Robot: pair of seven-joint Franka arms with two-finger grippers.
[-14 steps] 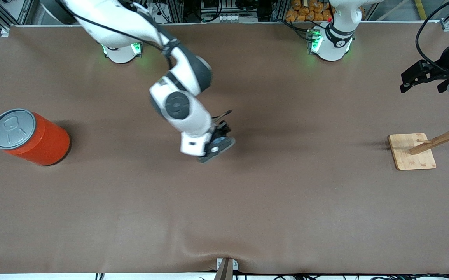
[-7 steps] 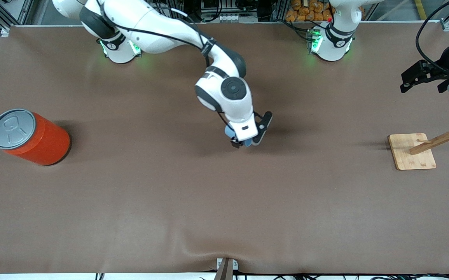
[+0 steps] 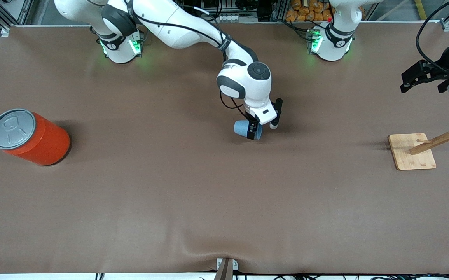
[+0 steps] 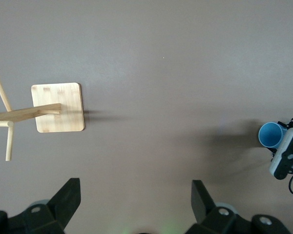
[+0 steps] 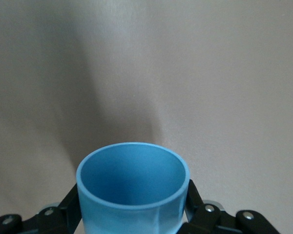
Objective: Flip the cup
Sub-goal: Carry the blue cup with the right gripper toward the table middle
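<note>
My right gripper (image 3: pixel 256 130) is shut on the small light-blue cup (image 3: pixel 243 128) and holds it on its side just above the middle of the table. The cup's mouth points toward the left arm's end. In the right wrist view the cup (image 5: pixel 133 181) fills the space between the two black fingers (image 5: pixel 63 210), with its darker blue inside showing. The left wrist view shows the cup's mouth (image 4: pixel 271 135) beside the right gripper (image 4: pixel 286 155). My left gripper (image 3: pixel 422 77) waits open and empty in the air at the left arm's end, over the table; its fingers (image 4: pixel 67 199) stand wide apart.
A large orange can with a grey lid (image 3: pixel 30 137) stands at the right arm's end of the table. A wooden peg rack on a square base (image 3: pixel 413 151) stands at the left arm's end, also in the left wrist view (image 4: pixel 58 107). The brown table cover (image 3: pixel 224 202) is bare elsewhere.
My right arm has swung toward the left arm's end and turned its wrist. The cup, hidden under the hand before, now shows on its side. The left arm has not moved.
</note>
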